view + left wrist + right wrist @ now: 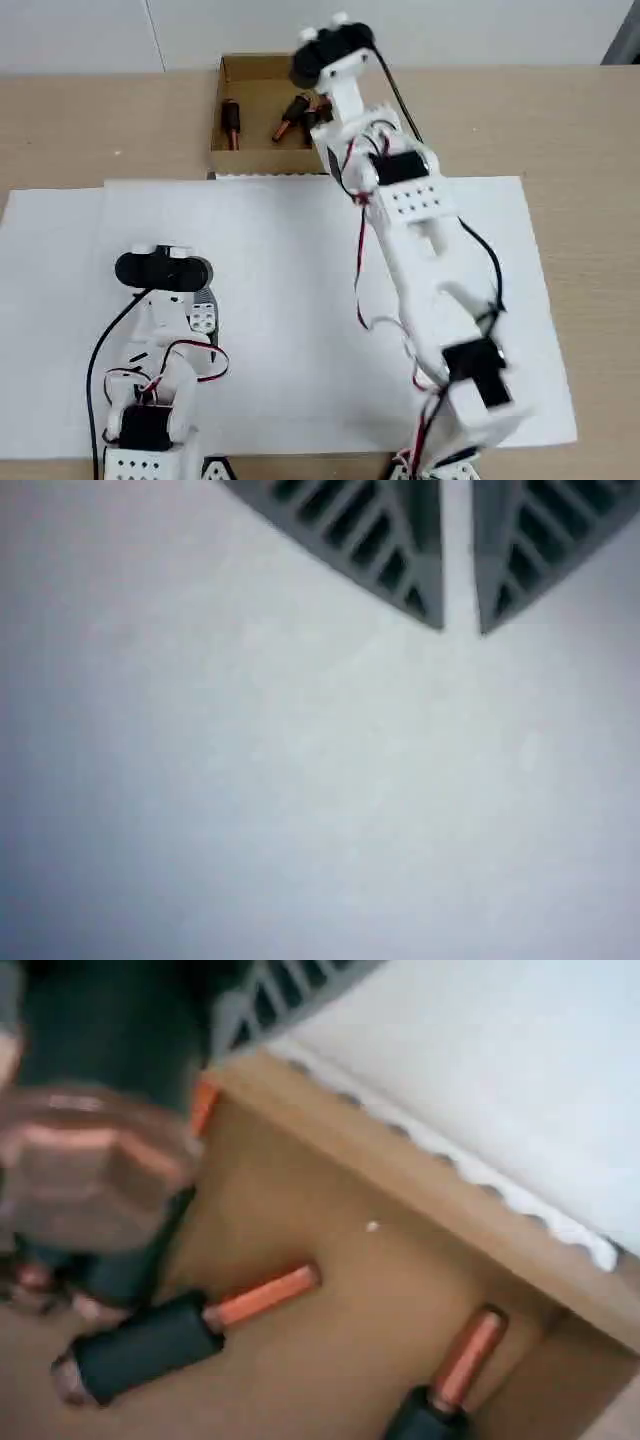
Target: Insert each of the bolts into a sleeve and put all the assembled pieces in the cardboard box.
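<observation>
The cardboard box [222,110] stands at the table's far edge. Four assembled pieces lie in it, each a black sleeve with a copper bolt: one at the left [231,122], one in the middle [290,118] and two at the right. They show close up in the right wrist view on the box floor [360,1290]. My right gripper [319,110] hangs over the box's right part, shut on a fifth assembled piece [95,1155] with a grey finger [262,998] beside it. My left gripper [460,625] is shut and holds nothing, low over the white paper [300,800].
A white paper sheet [280,290] covers the table in front of the box. The left arm [160,290] stands at its near left. The right arm [430,270] stretches across the sheet's right side to the box. Bare wood [560,130] lies right of the box.
</observation>
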Controlling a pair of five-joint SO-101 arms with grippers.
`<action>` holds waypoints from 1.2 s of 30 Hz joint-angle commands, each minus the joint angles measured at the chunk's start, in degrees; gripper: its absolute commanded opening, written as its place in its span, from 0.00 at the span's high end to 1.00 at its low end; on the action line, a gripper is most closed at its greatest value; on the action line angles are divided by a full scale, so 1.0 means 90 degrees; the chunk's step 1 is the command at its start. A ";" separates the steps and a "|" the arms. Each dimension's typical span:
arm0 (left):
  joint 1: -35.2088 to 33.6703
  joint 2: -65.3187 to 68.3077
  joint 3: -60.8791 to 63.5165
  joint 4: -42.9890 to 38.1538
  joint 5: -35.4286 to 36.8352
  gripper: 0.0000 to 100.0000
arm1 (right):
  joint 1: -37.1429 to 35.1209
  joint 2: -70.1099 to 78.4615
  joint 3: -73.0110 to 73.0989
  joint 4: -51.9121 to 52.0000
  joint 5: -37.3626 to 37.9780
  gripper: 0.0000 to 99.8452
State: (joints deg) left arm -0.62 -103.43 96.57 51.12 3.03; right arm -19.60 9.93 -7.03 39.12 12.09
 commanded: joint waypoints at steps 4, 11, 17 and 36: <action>-0.0020 -0.0078 -0.0024 0.0010 0.0049 0.99 | 0.0015 0.1451 -0.2178 -0.0230 0.1065 1.00; 0.0303 -0.0078 -0.0024 0.0029 -0.0029 0.99 | -0.0063 0.3043 -0.3429 -0.0991 0.2403 1.00; 0.0576 -0.0078 -0.0024 0.0029 -0.0381 0.99 | -0.0171 0.3668 -0.3897 -0.1011 0.2618 1.00; 0.0557 -0.0078 -0.0024 0.0029 -0.0361 0.99 | -0.0298 0.3717 -0.3907 -0.0474 0.2676 0.89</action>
State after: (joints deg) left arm 3.96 -103.43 96.57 51.12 0.04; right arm -21.98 45.01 -39.21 34.81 35.47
